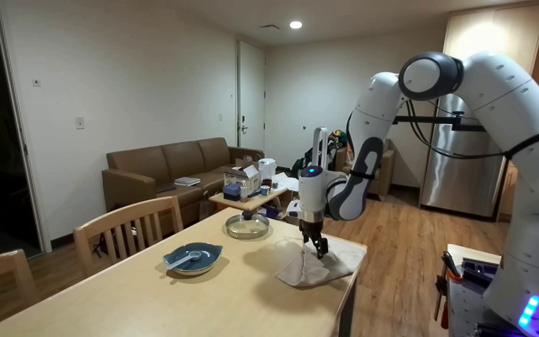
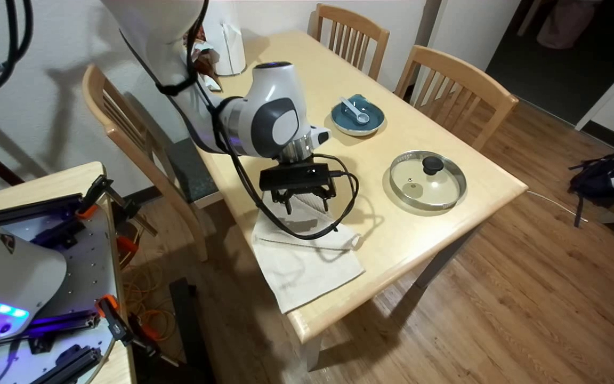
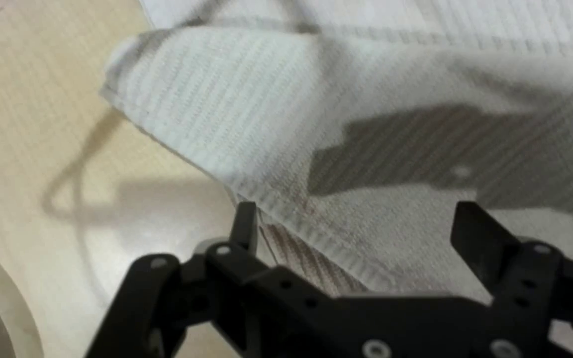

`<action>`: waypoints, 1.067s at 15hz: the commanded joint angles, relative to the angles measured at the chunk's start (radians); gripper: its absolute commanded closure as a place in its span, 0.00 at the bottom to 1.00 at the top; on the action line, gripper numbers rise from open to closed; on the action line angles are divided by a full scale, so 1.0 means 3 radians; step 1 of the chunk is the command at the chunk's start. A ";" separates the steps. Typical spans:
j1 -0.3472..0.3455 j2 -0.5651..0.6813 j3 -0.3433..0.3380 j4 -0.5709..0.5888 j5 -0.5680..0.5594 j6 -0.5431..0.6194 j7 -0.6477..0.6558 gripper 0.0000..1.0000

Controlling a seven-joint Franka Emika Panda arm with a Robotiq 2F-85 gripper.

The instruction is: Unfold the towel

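Our towel (image 2: 312,274) lies on the table (image 2: 413,234) by one corner, a flap doubled over its flat layer. The flap's edge runs across the cloth and curls softly at its corner; in the wrist view, under the slanting hem, we spot a shaded ribbed strip of towel. One side of the towel runs close to the table's long edge, and we cannot tell whether any of it hangs over. On the opposite side the table stretches inward, giving us open room.

The gripper (image 3: 356,214) points down over the towel with its fingers (image 3: 245,228) spread well apart, one by the hem, the other over the flap; we cannot tell whether the tips touch the cloth.

Across that stretch sits the glass lid (image 2: 428,186), apart from the towel and near the other long edge. Farther along, a spoon (image 2: 362,118) rests in the blue dish (image 2: 374,113), its handle over the rim. Two chairs (image 2: 461,72) stand along that far side, and a third chair (image 2: 139,162) on the towel's side. The arm (image 1: 377,100) arches in from its stand (image 1: 466,304), and we have a strip of floor (image 1: 405,262) between stand and table
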 commanded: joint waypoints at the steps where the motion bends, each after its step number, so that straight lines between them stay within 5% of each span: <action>1: 0.0001 0.0014 0.0035 0.0018 0.0117 0.0009 -0.0005 0.00; 3: 0.0048 0.0030 0.0044 0.0049 0.0105 -0.0063 -0.0066 0.00; 11: -0.0094 -0.0088 0.0336 0.0098 0.0047 -0.0661 -0.1503 0.00; 12: -0.0006 -0.0001 0.0266 0.0133 0.0130 -0.0571 -0.1212 0.00; 16: -0.0002 0.0007 0.0265 0.0140 0.0136 -0.0576 -0.1248 0.00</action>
